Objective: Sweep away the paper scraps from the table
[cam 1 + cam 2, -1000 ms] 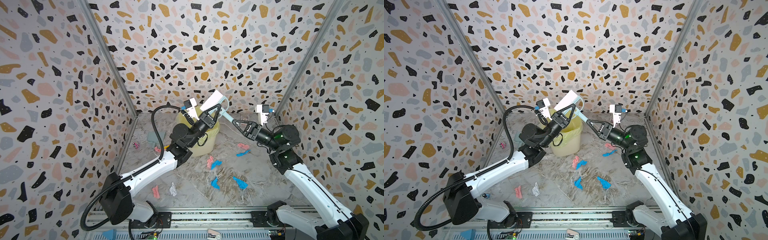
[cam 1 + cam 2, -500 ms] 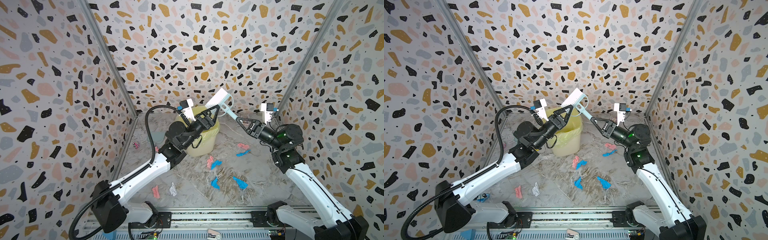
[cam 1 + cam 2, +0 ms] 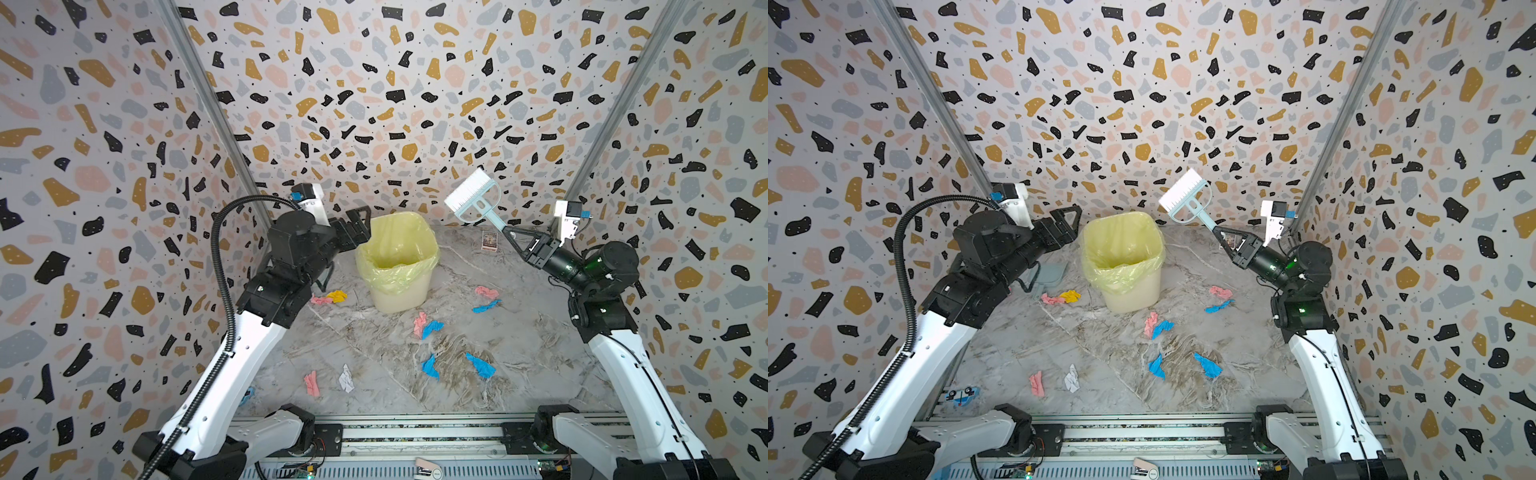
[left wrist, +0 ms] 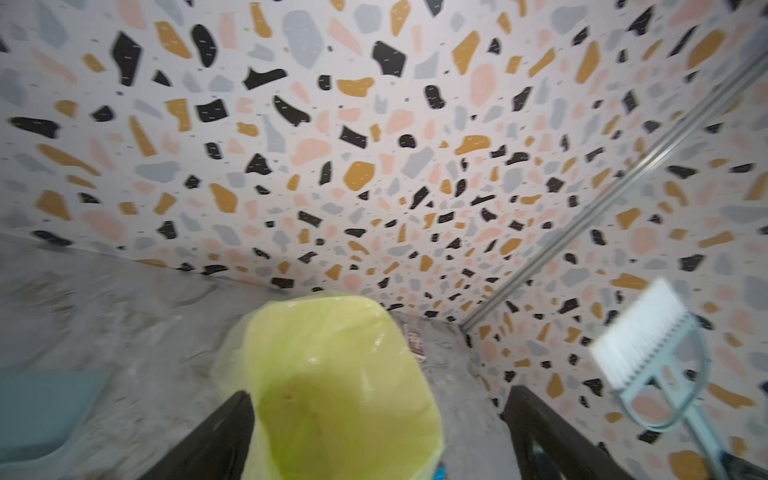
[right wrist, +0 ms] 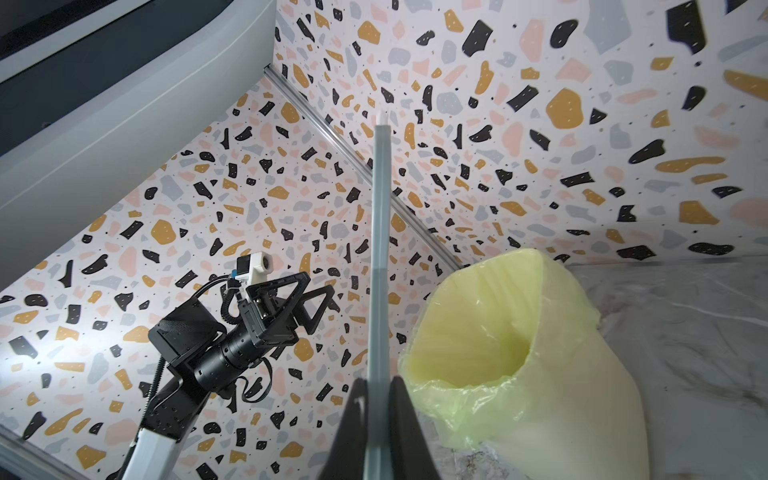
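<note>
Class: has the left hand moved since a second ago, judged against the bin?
Yes. The left hand has drawn back leftward, from over the bin to beside it.

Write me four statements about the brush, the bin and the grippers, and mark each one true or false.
1. The right gripper is shut on the brush handle. True.
2. The left gripper grips a paper scrap. False: it is open and empty, near the bin.
3. The bin has a yellow liner. True.
4. The brush's bristles press on the table. False: the brush is raised in the air, and the paper scraps lie unswept.
</note>
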You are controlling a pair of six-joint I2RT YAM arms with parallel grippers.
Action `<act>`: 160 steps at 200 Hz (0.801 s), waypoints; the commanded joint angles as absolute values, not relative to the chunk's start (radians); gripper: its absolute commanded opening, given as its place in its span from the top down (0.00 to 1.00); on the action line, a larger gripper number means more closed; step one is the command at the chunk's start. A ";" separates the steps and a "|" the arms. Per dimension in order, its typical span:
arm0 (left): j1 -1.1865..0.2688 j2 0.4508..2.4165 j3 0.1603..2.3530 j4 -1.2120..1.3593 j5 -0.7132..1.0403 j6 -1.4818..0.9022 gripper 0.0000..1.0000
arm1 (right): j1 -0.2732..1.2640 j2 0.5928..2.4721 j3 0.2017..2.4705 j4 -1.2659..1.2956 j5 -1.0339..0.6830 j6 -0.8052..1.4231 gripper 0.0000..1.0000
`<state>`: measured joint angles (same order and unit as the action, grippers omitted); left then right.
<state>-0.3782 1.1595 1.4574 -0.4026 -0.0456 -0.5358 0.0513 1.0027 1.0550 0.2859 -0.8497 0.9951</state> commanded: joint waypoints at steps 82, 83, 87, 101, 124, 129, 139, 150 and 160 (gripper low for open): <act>-0.061 1.330 1.222 -0.617 -0.178 -0.230 0.00 | -0.011 0.974 1.126 0.019 -0.870 0.790 1.00; -0.060 1.334 1.221 -0.616 -0.179 -0.229 0.00 | -0.011 0.975 1.127 0.018 -0.871 0.790 1.00; -0.051 1.345 1.212 -0.610 -0.180 -0.227 0.00 | -0.011 0.974 1.126 0.014 -0.871 0.788 1.00; -0.023 1.385 1.183 -0.591 -0.177 -0.214 0.00 | -0.011 0.974 1.126 0.011 -0.869 0.786 1.00; 0.010 1.451 1.134 -0.551 -0.146 -0.203 0.02 | -0.010 0.973 1.118 0.020 -0.871 0.790 1.00; 0.015 1.464 1.125 -0.537 -0.139 -0.205 0.03 | -0.010 0.973 1.118 0.020 -0.871 0.790 1.00; 0.021 1.492 1.118 -0.517 -0.136 -0.197 0.05 | -0.010 0.971 1.117 0.021 -0.872 0.792 1.00; 0.026 1.525 1.122 -0.502 -0.147 -0.190 0.06 | -0.010 0.971 1.117 0.023 -0.873 0.793 1.00; 0.033 1.553 1.132 -0.488 -0.147 -0.182 0.08 | -0.010 0.970 1.116 0.022 -0.874 0.792 1.00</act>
